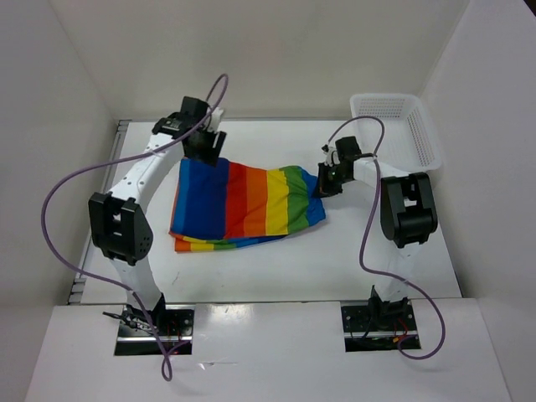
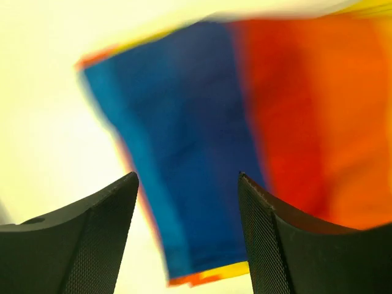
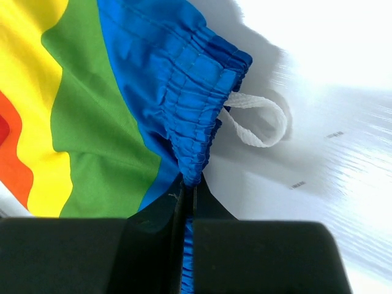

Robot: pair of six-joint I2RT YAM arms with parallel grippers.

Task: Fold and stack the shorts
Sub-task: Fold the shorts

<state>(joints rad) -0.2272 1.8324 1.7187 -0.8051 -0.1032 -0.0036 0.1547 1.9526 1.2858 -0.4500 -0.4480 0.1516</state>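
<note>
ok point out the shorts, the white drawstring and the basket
shorts [image 1: 255, 205], top external view, orange stripe near the middle
white drawstring [image 3: 252, 101], right wrist view, upper strand of its loop
basket [image 1: 425, 134], top external view, right mesh wall

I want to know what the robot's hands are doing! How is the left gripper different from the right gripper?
The left gripper is open, its jaws wide apart; the right gripper is squeezed shut. The left gripper has nothing between its jaws and sits over the dark blue end of the shorts; the right gripper pinches the gathered blue waistband at the opposite end. Both are black and at the shorts.
</note>
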